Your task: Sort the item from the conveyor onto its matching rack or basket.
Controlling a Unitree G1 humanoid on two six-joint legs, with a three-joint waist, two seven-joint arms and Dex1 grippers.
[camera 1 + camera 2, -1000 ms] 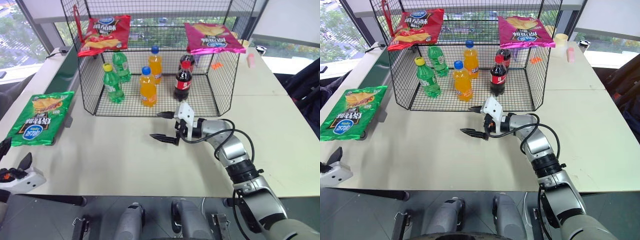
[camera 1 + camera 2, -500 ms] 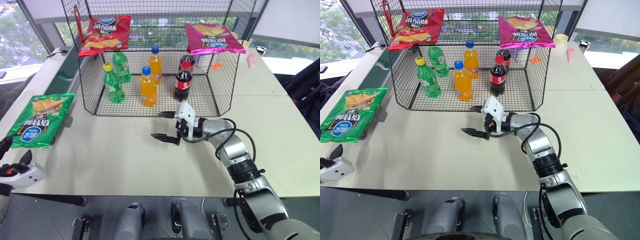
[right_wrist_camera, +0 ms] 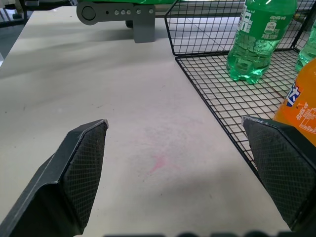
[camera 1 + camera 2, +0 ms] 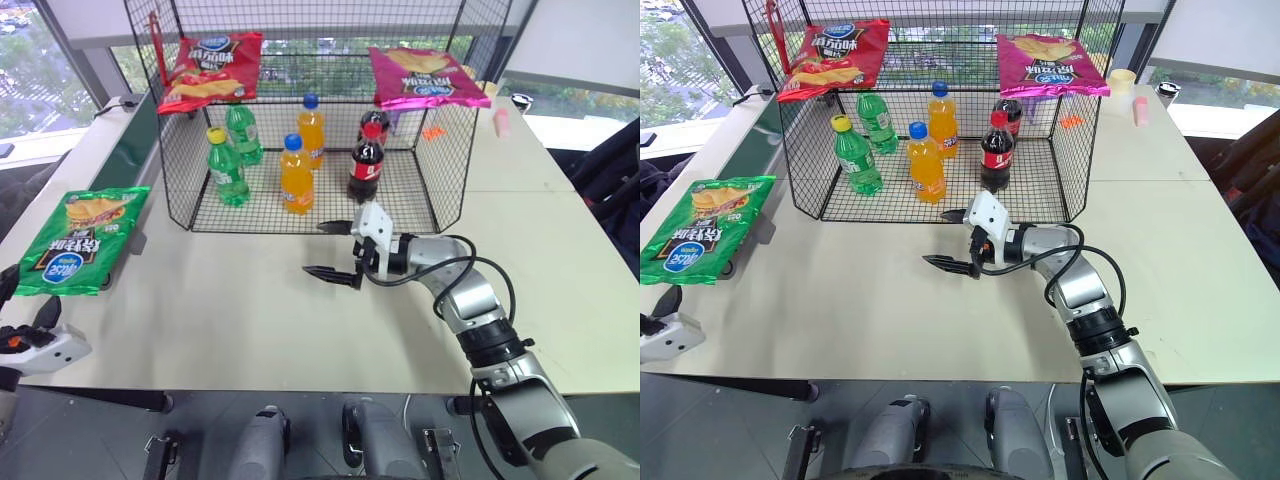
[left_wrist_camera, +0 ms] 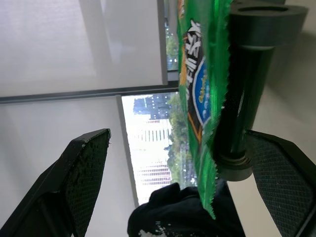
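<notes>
The green crisp bag lies flat on the near end of the conveyor, hanging over its rounded roller end. My left gripper is open with the bag's near edge between its jaws. Over the middle of the table my right gripper stands open and empty in front of the cage, pointing left. The black wire-grid top shelf of the cage holds a red bag on the left and a pink bag on the right.
On the cage's wire floor stand green bottles, orange bottles and cola bottles. The beige table spreads between the cage front and the near edge. A small pink object lies at the back right.
</notes>
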